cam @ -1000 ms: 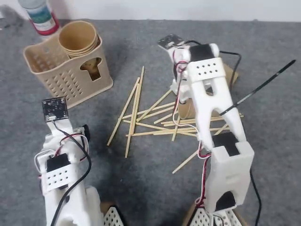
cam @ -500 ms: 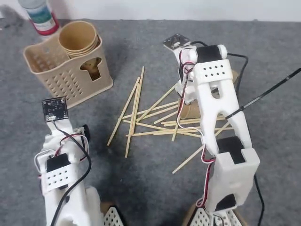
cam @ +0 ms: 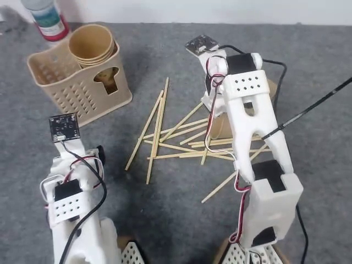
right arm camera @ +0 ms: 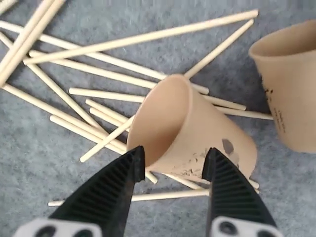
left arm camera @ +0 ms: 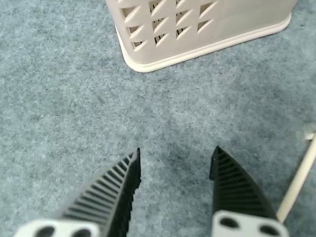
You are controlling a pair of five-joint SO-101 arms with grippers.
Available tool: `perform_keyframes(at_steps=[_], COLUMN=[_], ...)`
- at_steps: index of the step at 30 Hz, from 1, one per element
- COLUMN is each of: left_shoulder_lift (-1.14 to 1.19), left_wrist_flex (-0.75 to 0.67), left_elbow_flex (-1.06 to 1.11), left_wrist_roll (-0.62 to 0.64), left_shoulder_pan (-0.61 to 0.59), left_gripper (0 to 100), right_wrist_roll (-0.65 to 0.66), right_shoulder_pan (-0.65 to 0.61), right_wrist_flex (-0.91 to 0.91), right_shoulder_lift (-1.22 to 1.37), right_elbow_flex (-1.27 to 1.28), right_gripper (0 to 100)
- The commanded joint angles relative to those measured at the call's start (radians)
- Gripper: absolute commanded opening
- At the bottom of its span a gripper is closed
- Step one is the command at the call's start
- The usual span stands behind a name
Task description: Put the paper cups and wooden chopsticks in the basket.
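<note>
A beige basket (cam: 77, 82) is seen at the far left of the grey carpeted surface (cam: 165, 220), with a stack of paper cups (cam: 92, 44) already set in one end of it and a bottle (cam: 48, 19) standing just behind it. The wooden chopsticks (cam: 165, 137) are scattered in a loose, crossed heap at the middle of the surface, well apart from the basket. The right gripper (right arm camera: 174, 150) is held low over this heap, its fingers (right arm camera: 123, 182) released and spread to either side of a tipped paper cup (right arm camera: 197, 133) lying on the chopsticks; whether they touch it cannot be told. A second paper cup (right arm camera: 291, 94) is seen near it. The left gripper (left arm camera: 177, 150) is poised above bare surface near the basket, its fingers likewise released, nothing being held.
</note>
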Motion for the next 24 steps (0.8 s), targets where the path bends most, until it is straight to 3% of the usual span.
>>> perform_keyframes(at_steps=[1, 13, 19, 24], left_shoulder_lift=[-0.018, -0.018, -0.018, -0.018], left_wrist_flex=[-0.02, -0.02, -0.02, -0.02], left_elbow_flex=[-0.004, -0.004, -0.004, -0.004], left_wrist_roll=[0.012, 0.012, 0.012, 0.012], left_shoulder_pan=[0.0, 0.0, 0.0, 0.0], left_gripper=[22, 22, 22, 22], right_wrist_roll=[0.011, 0.054, 0.135, 0.21], right_shoulder_pan=[0.008, 0.174, 0.246, 0.343], right_wrist_flex=[-0.021, -0.016, -0.007, -0.005], right_shoulder_lift=[0.027, 0.045, -0.013, -0.09], right_elbow_flex=[-0.008, -0.012, -0.012, -0.012], right_gripper=[20.3, 20.0, 0.4, 0.5])
